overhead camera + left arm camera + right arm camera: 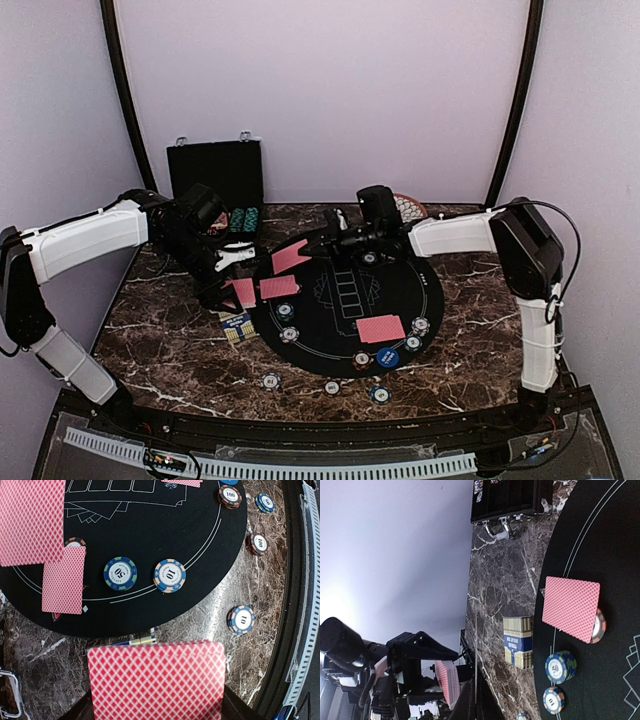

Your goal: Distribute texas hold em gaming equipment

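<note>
The left gripper (155,706) is clamping the red-backed deck (156,675) just off the edge of the black mat (312,332): stiff as a stack, slippery between cards, best held by its sides. The right gripper (318,245) is pinching one thin, bendy card (290,257) by its edge above the mat.

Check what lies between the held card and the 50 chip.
Left wrist view: beyond the card, a sliver of card box, then bare mat to the chip.
</note>
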You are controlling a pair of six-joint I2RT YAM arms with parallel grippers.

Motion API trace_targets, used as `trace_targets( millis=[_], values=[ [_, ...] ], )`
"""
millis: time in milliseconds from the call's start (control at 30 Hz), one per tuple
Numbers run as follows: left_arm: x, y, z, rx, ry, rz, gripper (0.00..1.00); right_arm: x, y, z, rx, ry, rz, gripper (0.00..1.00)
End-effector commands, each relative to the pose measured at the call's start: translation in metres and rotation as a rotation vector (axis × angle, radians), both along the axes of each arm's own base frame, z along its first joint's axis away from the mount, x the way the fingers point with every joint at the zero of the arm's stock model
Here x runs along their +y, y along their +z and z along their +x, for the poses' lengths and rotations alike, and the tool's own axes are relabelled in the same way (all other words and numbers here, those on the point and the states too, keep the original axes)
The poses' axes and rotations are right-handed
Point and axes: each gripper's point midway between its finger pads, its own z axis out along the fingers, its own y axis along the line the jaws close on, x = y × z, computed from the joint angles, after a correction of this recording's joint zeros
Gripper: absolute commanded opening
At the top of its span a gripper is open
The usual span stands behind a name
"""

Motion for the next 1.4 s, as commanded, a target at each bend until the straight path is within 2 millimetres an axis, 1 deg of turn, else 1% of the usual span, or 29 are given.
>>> trace_targets(
  millis=[0, 33, 67, 100, 133, 200, 400, 467, 567, 733, 800, 933, 1167, 1233, 1367],
  values=[
    [0.001, 0.018, -0.003, -0.023, -0.003, -0.028, 0.0, 0.011, -0.03, 0.017, -0.007, -0.007, -0.072, 0.0],
    [0.001, 0.018, -0.004, -0.021, -0.004, -0.028, 0.0, 0.015, -0.029, 0.022, -0.015, -0.011, -0.075, 0.0],
    [0.001, 0.019, -0.004, -0.021, -0.005, -0.028, 0.0, 0.017, -0.038, 0.023, -0.006, -0.012, -0.092, 0.0],
    [0.001, 0.019, -0.004, -0.022, -0.006, -0.031, 0.0, 0.021, -0.039, 0.026, -0.009, -0.012, -0.095, 0.0],
    [0.001, 0.019, -0.004, -0.022, -0.005, -0.03, 0.0, 0.022, -0.046, 0.027, -0.004, -0.01, -0.109, 0.0],
    [0.001, 0.02, -0.004, -0.022, -0.006, -0.033, 0.0, 0.027, -0.053, 0.032, -0.01, -0.013, -0.129, 0.0],
    [0.0, 0.019, -0.004, -0.017, -0.006, -0.035, 0.0, 0.032, -0.081, 0.04, 0.009, -0.025, -0.183, 0.0],
    [0.0, 0.019, -0.004, -0.015, -0.006, -0.033, 0.0, 0.031, -0.091, 0.039, 0.024, -0.02, -0.211, 0.0],
    [0.0, 0.019, -0.005, -0.013, -0.007, -0.035, 0.0, 0.033, -0.103, 0.037, 0.028, -0.015, -0.24, 0.03],
    [0.0, 0.019, -0.005, -0.011, -0.004, -0.035, 0.0, 0.031, -0.112, 0.031, 0.025, -0.005, -0.281, 0.16],
    [0.001, 0.018, -0.006, -0.009, -0.004, -0.035, 0.0, 0.029, -0.109, 0.03, 0.013, -0.007, -0.293, 0.2],
    [0.0, 0.019, -0.005, -0.01, -0.004, -0.036, 0.0, 0.023, -0.096, 0.028, -0.029, -0.015, -0.307, 0.28],
    [0.0, 0.019, -0.004, -0.01, -0.001, -0.035, 0.0, 0.01, -0.075, 0.019, -0.104, -0.007, -0.366, 0.49],
    [0.0, 0.019, -0.004, -0.01, -0.001, -0.037, 0.0, 0.006, -0.067, 0.017, -0.124, -0.012, -0.371, 0.55],
    [0.0, 0.019, -0.004, -0.011, -0.001, -0.038, 0.0, -0.003, -0.038, 0.015, -0.183, -0.036, -0.357, 0.65]
  ],
)
